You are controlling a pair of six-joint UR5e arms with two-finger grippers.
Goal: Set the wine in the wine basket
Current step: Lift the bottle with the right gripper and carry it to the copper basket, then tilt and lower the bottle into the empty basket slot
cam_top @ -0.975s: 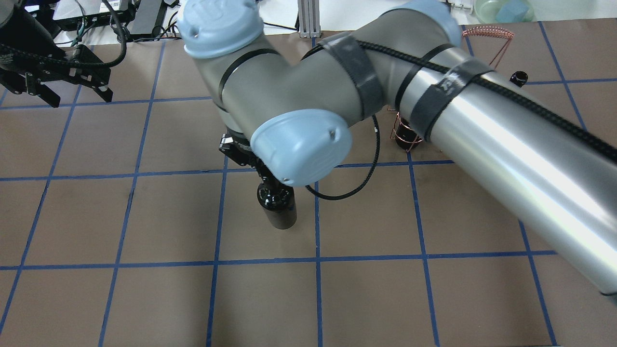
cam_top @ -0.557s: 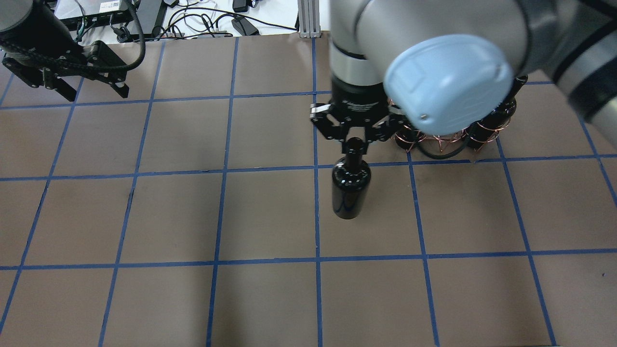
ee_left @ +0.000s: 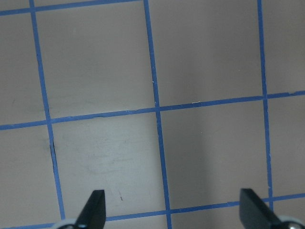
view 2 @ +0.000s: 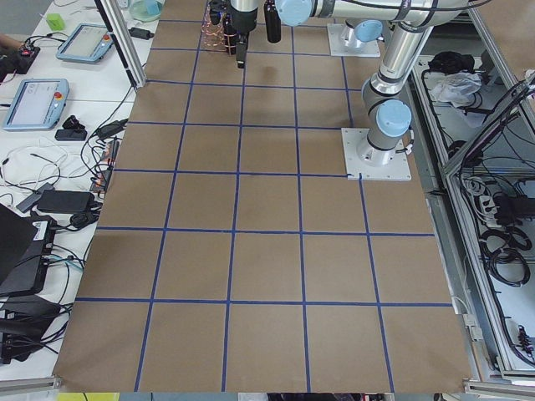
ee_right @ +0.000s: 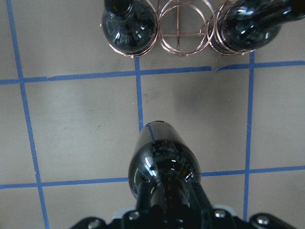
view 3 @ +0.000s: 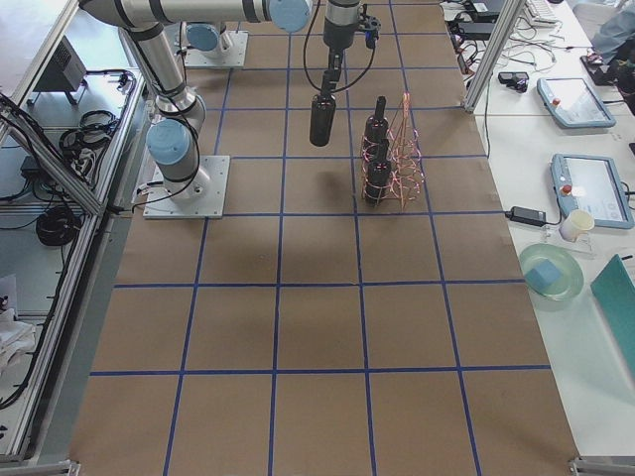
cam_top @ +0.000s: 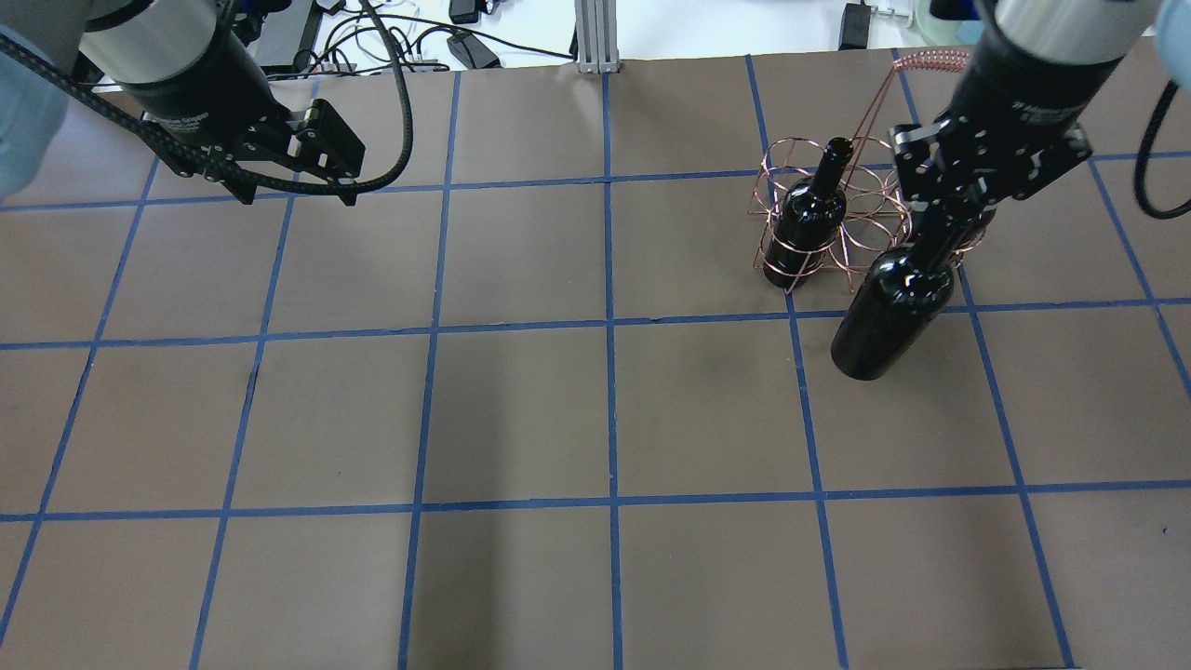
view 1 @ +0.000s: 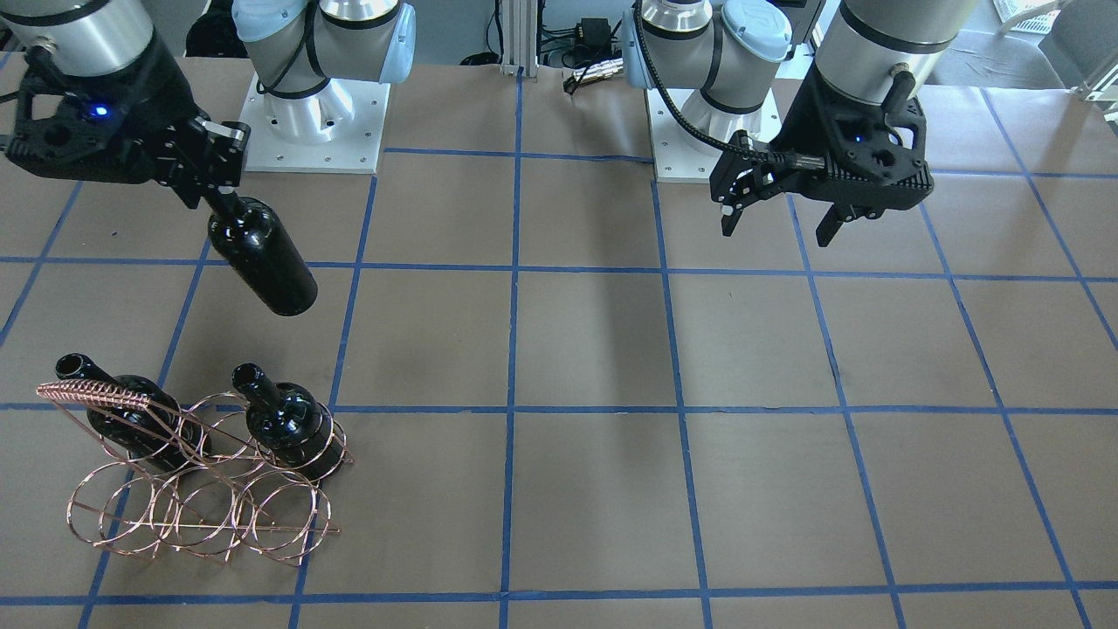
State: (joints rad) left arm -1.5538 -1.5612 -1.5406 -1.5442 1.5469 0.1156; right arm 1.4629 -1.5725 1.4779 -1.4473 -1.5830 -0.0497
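Observation:
My right gripper (cam_top: 940,223) is shut on the neck of a glossy black wine bottle (cam_top: 884,316) and holds it tilted in the air, just in front of the copper wire basket (cam_top: 861,200). The front view shows the gripper (view 1: 217,194), the bottle (view 1: 262,258) and the basket (view 1: 201,507). Two more bottles (view 1: 131,419) (view 1: 288,424) stand in the basket's end rings. In the right wrist view the held bottle (ee_right: 159,162) hangs below the basket's empty middle ring (ee_right: 183,28). My left gripper (cam_top: 298,194) is open and empty over the far left of the table.
The brown table (cam_top: 521,419) carries a blue tape grid. Cables and electronics (cam_top: 419,37) lie beyond the far edge. The arm bases (view 1: 314,114) stand at the robot's side. The basket's wrapped handle (cam_top: 940,60) rises behind the right gripper.
My right arm has carried the bottle from the table's middle to the right, up to the basket. My left gripper has shifted a little to the right.

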